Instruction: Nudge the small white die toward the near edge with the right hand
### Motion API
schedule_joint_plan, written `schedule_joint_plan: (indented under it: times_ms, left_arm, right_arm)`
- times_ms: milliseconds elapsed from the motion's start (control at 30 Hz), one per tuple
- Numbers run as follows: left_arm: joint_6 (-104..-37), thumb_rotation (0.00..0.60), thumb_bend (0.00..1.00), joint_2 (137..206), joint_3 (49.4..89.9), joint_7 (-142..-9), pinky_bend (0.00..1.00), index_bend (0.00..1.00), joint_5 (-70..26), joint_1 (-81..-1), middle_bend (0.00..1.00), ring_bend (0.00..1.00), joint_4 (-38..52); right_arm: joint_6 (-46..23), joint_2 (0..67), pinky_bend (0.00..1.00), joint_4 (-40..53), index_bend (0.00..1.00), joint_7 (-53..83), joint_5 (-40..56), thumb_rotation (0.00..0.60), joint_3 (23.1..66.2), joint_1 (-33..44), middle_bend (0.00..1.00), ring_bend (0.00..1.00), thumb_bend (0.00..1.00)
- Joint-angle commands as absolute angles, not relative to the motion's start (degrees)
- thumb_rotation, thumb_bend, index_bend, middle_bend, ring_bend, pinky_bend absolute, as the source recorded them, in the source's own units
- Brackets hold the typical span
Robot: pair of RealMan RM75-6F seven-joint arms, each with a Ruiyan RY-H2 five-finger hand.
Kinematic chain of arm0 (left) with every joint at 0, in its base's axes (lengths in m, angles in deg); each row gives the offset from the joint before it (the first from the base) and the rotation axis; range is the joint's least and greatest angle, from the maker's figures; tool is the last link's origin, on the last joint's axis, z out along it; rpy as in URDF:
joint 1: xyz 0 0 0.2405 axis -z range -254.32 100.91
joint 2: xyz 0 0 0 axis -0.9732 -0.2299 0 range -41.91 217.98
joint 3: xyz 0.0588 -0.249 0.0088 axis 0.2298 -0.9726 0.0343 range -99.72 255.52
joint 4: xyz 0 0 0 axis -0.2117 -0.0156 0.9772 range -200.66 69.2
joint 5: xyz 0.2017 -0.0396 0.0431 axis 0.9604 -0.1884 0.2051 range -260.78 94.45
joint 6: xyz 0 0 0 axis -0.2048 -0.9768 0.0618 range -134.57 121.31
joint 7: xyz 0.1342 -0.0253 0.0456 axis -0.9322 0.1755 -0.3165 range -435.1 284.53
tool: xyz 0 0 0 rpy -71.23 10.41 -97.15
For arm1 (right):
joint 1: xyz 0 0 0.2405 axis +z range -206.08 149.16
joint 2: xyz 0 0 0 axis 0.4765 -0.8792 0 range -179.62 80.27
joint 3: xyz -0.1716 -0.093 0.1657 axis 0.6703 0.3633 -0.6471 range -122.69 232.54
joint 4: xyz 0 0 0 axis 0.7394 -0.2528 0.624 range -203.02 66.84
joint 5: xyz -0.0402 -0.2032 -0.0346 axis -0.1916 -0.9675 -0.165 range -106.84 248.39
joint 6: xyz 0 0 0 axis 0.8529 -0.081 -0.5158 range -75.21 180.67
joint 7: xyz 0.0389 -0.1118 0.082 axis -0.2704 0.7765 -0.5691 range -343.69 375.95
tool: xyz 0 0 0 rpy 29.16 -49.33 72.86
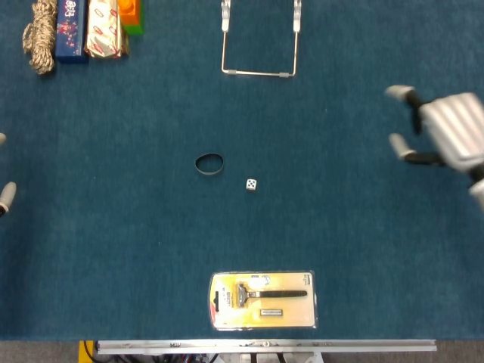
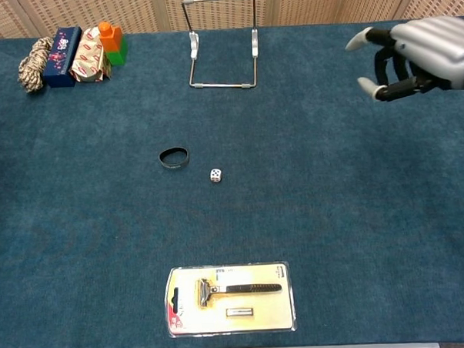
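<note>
The small white die (image 1: 251, 184) (image 2: 216, 175) lies alone on the blue table cloth, just right of a black ring (image 1: 209, 163) (image 2: 174, 157). My right hand (image 1: 442, 132) (image 2: 419, 54) hovers far off to the right, high above the cloth, empty with its fingers apart. Nothing touches the die. Only the fingertips (image 1: 6, 193) of my left hand show, at the left edge of the head view; the chest view does not show that hand.
A packaged razor (image 1: 262, 300) (image 2: 230, 298) lies near the front edge. A wire stand (image 1: 259, 38) (image 2: 222, 43) is at the back centre. A rope coil (image 1: 41, 34), boxes (image 1: 87, 29) and orange and green toy blocks sit at the back left.
</note>
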State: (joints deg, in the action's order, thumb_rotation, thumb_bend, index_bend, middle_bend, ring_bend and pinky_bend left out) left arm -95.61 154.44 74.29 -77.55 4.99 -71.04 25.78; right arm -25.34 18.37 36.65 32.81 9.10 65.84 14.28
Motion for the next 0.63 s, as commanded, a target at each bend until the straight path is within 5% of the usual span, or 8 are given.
schedule_joint_plan:
  times_ms: [33,300,633]
  left_arm:
    - [-95.58,0.600,0.26,154.40,74.55,-77.74,0.17,0.27,5.17,-71.16,0.31,0.27,25.83]
    - [-94.07,0.600,0.26,154.22,75.55,-79.34,0.17,0.27,4.83,-71.25,0.31,0.27,27.02]
    - [-94.12,0.600,0.26,155.12,75.71,-80.18,0.17,0.27,4.74,-71.47,0.31,0.27,27.45]
  right_arm:
    - [-34.04,17.93,0.34,31.58,0.15,29.49,2.68,0.285,67.10,5.77,0.35,0.30,0.36]
    - [-41.71,17.02,0.29,28.06,0.13,28.15,-0.63,0.285,67.27,-4.99,0.32,0.26,0.35]
    - [-40.97,14.28,0.29,30.39,0.13,26.99,-1.78,0.286,65.07,-10.96,0.32,0.26,0.35]
